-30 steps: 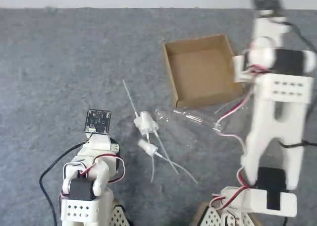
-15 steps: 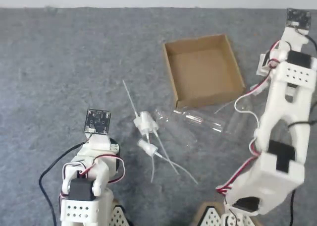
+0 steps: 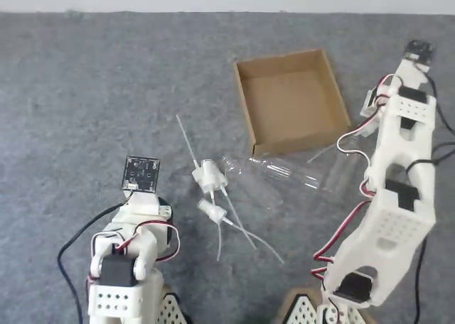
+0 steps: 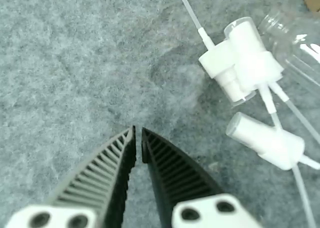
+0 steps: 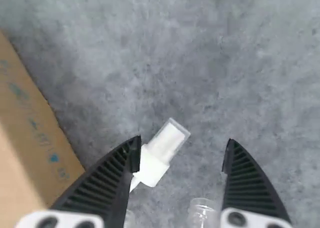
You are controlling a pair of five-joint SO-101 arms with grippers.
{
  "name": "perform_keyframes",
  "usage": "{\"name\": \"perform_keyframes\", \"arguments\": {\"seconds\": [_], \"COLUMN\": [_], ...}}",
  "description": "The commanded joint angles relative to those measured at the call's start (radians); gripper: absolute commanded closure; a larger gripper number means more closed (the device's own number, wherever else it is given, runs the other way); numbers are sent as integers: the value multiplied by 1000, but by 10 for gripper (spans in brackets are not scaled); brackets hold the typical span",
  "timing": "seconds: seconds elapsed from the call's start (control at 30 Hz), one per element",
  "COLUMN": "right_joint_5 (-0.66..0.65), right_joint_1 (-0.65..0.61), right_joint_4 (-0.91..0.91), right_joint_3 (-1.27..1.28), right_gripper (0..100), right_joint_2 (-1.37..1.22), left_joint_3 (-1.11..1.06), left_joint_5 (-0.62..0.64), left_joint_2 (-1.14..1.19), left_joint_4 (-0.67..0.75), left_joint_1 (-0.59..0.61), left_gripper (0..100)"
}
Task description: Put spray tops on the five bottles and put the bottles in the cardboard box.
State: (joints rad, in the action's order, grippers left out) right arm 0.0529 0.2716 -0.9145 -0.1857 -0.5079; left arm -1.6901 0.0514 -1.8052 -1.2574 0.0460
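Spanning the right side of the grey carpet (image 3: 92, 89) from its near base to a spot beside the box (image 3: 244, 104), the right arm (image 3: 394, 196) is raised and extended, its wrist tipped down. The left arm (image 3: 124, 260) sits folded over its base at the near left, well apart from the box.

The right pincer (image 5: 182, 140) is spread wide over the carpet just right of the box wall (image 5: 20, 138), gripping nothing. A white top (image 5: 162, 153) lies on the carpet below it, close under one finger; whether they touch cannot be told. The left pincer (image 4: 138, 131) is closed to a thin slit with nothing in it, pointing at bare carpet left of the tops.

The box stands open at the far centre. Clear bottles (image 3: 274, 173) lie on their sides along its near wall, running right toward the extended arm. More tops (image 3: 210, 175) lie in a loose heap just left of them, their thin tubes crossing.

The bottles are transparent and overlap, so their number is hard to make out. The right arm hides the carpet beneath it, and a bottle neck (image 5: 202, 210) is cut off at the edge of the right wrist view.
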Motion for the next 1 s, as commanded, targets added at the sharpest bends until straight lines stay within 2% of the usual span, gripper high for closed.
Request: {"name": "perform_keyframes", "arguments": {"seconds": [0.0, 0.2, 0.4, 0.6, 0.97], "right_joint_5": [12, 14, 64, 63, 69], "right_joint_1": [8, 7, 27, 58, 73], "right_joint_4": [18, -24, -22, -36, -348], "right_joint_3": [-9, -9, -9, -52, -445], "right_gripper": [772, 779, 928, 943, 943], "right_joint_2": [-16, -58, -70, -56, -51], "left_joint_3": [5, 5, 5, 5, 5], "left_joint_5": [2, 2, 2, 2, 2], "left_joint_2": [-15, -15, -15, -15, -15], "left_joint_4": [-5, -5, -5, -5, -5], "left_joint_1": [5, 5, 5, 5, 5], "left_gripper": [988, 988, 988, 988, 988]}}
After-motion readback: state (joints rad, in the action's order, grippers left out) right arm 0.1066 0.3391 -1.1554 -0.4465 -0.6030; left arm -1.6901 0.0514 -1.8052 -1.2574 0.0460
